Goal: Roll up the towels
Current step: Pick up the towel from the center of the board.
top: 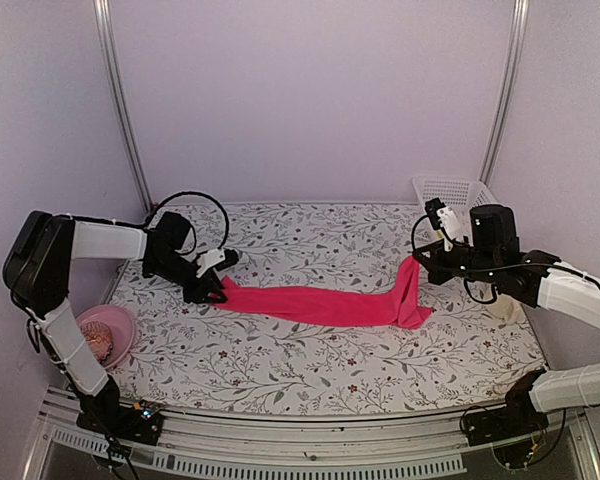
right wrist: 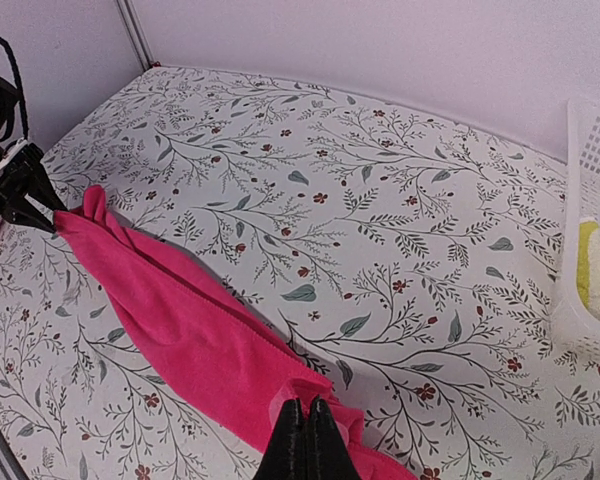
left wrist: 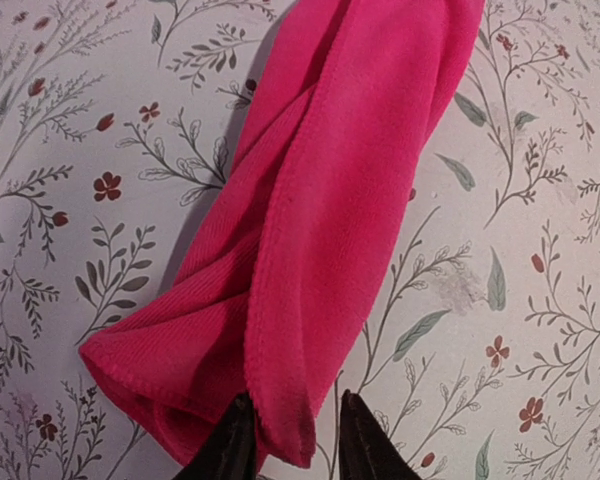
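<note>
The pink towel (top: 315,304) lies bunched into a long strip across the middle of the table. My left gripper (top: 218,288) is low at its left end. In the left wrist view the two fingers stand apart around a fold of the towel (left wrist: 330,200), and the left gripper (left wrist: 298,452) is open, with a gap beside the right finger. My right gripper (top: 421,262) is shut on the right end and holds it lifted above the table. In the right wrist view the right gripper (right wrist: 306,425) pinches the towel (right wrist: 190,320). A yellow-green cloth (right wrist: 591,262) shows partly inside the basket.
A white slatted basket (top: 450,190) stands at the back right corner, also in the right wrist view (right wrist: 580,330). A pink bowl (top: 120,322) with something in it sits on the table's left front. The table carries a floral cover (top: 310,240). Walls close in on three sides.
</note>
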Controlling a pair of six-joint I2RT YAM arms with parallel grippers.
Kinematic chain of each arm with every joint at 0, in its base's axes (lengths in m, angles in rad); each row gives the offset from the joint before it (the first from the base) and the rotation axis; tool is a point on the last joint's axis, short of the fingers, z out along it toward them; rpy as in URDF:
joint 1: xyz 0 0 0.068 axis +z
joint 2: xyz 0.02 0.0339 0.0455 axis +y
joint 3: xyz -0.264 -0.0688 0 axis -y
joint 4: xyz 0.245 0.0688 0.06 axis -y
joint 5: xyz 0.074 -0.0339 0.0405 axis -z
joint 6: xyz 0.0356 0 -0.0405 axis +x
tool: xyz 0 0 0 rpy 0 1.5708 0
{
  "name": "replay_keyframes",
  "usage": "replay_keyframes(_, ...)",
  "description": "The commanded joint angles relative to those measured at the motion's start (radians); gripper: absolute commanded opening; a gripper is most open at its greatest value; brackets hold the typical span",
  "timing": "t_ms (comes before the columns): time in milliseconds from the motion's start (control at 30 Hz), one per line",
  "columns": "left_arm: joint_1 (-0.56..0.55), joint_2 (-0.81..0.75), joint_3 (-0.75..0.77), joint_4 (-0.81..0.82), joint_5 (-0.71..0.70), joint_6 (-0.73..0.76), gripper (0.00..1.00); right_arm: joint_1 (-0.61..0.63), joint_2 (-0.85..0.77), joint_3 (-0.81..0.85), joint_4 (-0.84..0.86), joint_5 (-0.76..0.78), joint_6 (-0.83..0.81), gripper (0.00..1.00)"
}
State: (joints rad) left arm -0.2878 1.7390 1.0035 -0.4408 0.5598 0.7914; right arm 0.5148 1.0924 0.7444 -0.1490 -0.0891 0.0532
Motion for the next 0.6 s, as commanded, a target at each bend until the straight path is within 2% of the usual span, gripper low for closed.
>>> replay_keyframes(0,-0.014,0.013,0.013,-0.010,0.011,0.001,0.25,-0.005,-0.011,-0.004,0.019,-0.011,0.008,0.02)
replay_keyframes(67,-0.015,0.013,0.014,-0.001,0.007,-0.008,0.21,-0.004,-0.009,-0.004,0.020,-0.013,0.008,0.02)
replay_keyframes(267,-0.015,0.009,0.021,0.016,0.009,-0.027,0.16,-0.005,-0.004,-0.001,0.020,-0.015,0.007,0.02)
replay_keyframes(433,-0.016,0.007,0.029,0.015,-0.002,-0.032,0.00,-0.005,0.002,0.004,0.013,-0.020,0.003,0.02)
replay_keyframes(567,-0.014,-0.009,0.035,0.017,-0.002,-0.051,0.00,-0.004,0.004,0.012,-0.008,-0.012,-0.011,0.02)
